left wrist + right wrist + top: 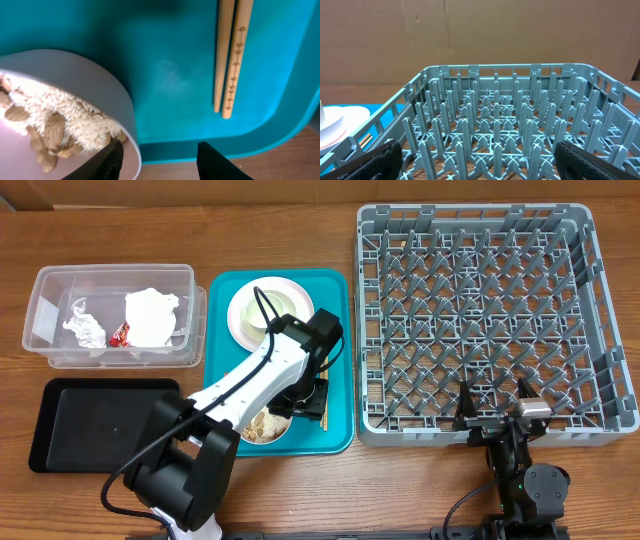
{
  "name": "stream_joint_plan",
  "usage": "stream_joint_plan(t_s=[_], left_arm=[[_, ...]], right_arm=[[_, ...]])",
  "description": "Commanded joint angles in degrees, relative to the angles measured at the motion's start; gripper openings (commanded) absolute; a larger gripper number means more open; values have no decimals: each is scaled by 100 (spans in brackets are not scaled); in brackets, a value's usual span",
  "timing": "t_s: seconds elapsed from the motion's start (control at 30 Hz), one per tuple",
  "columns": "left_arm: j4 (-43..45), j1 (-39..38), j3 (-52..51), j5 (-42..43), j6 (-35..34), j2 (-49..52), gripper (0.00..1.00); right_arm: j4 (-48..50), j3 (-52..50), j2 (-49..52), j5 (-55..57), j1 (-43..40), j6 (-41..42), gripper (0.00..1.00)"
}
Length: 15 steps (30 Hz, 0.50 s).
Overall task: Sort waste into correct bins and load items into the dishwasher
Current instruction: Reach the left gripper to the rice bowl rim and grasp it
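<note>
left pincer astride bowl rim, seemingly unclamped

The left wrist view crops the bowl at left and bottom, the chopsticks at the top, and the left pincer to two fingertips. Overhead, the left arm hides that pincer, most of the bowl and part of the chopsticks, near the front edge of the worktop. The right pincer shows only as dark blurs in its camera's bottom corners, the dish rack cropped below.
</note>
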Motion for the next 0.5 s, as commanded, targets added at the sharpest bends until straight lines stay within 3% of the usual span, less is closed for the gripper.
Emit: stream_joint_plan(t_s=[0.0, 0.23, 0.33, 0.47], left_arm=[[203, -22, -275, 35, -63, -146, 49], [374, -20, -448, -483, -175, -146, 43], [400, -20, -448, -592, -186, -146, 29], [498, -20, -448, -621, -186, -146, 26]], right_arm=[[42, -61, -63, -31, -20, -4, 100], [42, -61, -63, -31, -20, -4, 100], [42, -61, -63, -31, -20, -4, 100], [42, -61, -63, -31, -20, -4, 100]])
